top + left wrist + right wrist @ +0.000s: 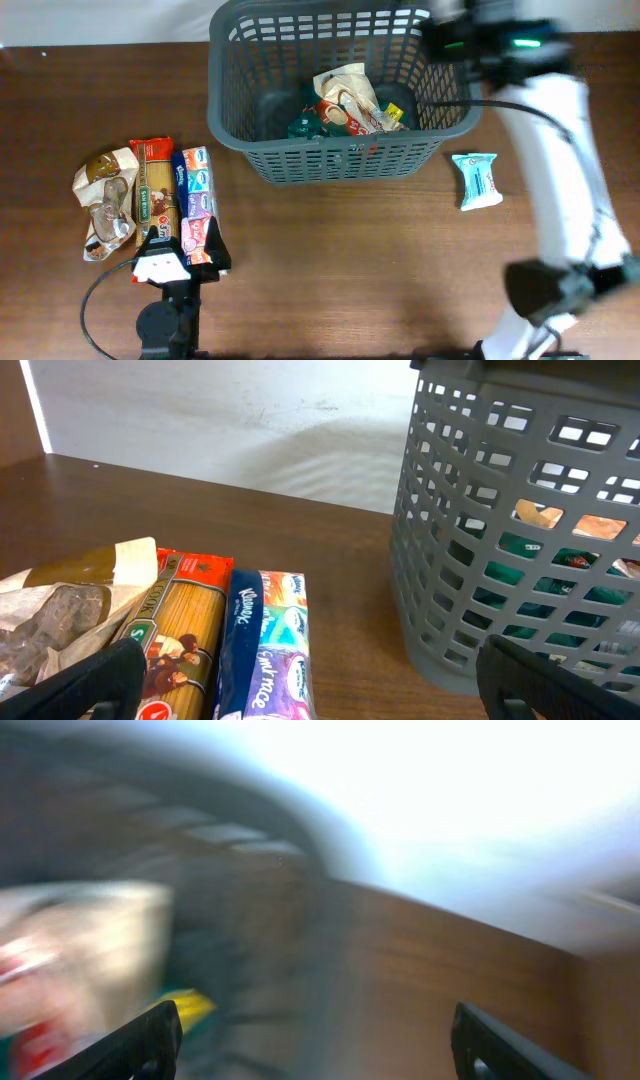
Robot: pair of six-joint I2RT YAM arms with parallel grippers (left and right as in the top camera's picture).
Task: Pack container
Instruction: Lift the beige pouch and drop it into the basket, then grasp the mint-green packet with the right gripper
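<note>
Clearly, the container (330, 160) stands upright on the desk (350, 290), and some packets (350, 100) lie inside it. I judge it stiff but light, so it may slide if it is pushed; its solid rim seems the best place to hold it. Left of the container lie a pasta packet (155, 190), a tissue pack (196, 195) and a crumpled bag (105, 200). The left gripper (310, 660) hovers at them, released and empty. The right gripper (315, 1030) is above the container's far right corner, fingers apart, holding nothing. A teal packet (477, 180) lies right of the container.
</note>
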